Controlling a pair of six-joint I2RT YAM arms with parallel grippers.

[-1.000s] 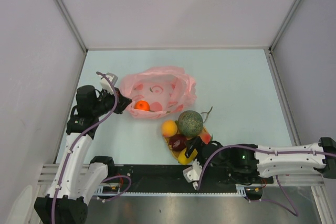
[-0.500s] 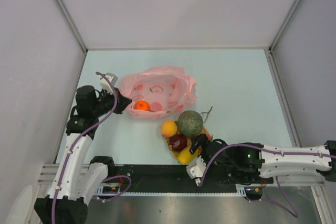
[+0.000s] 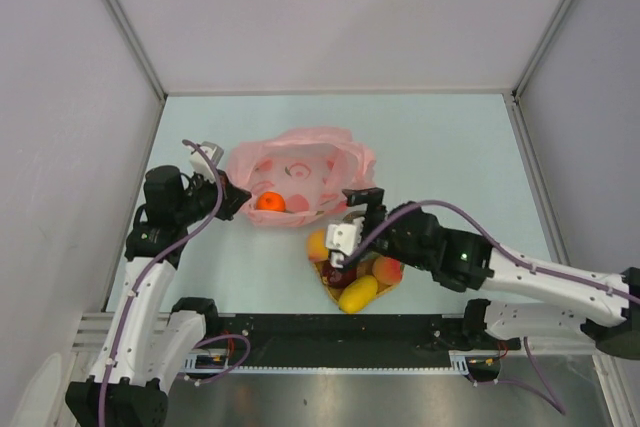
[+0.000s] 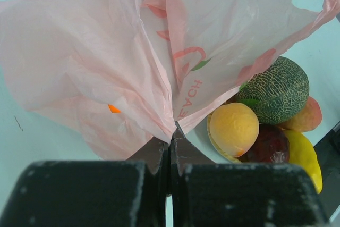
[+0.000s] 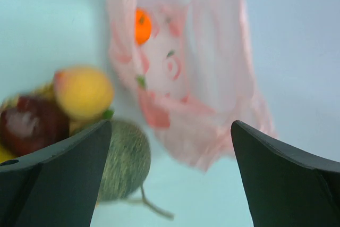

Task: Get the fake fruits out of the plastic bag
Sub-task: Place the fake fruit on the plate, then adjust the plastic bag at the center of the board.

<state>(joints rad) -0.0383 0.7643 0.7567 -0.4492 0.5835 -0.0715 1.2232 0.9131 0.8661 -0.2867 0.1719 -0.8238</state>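
My L claw (image 4: 170, 137) is squeezing the pink bag (image 3: 300, 169), shut tight on it. R claw (image 5: 170, 131) is hanging wide open, empty, over the fruits (image 4: 249, 131) beside the bag. One orange (image 3: 270, 201) is sitting inside.

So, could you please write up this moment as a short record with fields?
left hand: shut, pinching an edge of the pink bag
right hand: open, holding nothing, over the melon, facing the bag
inside the bag: one orange fruit
outside the bag: melon, yellow-orange fruit, dark red fruit, yellow fruit, piled together beside the bag
left to do: orange fruit not yet out
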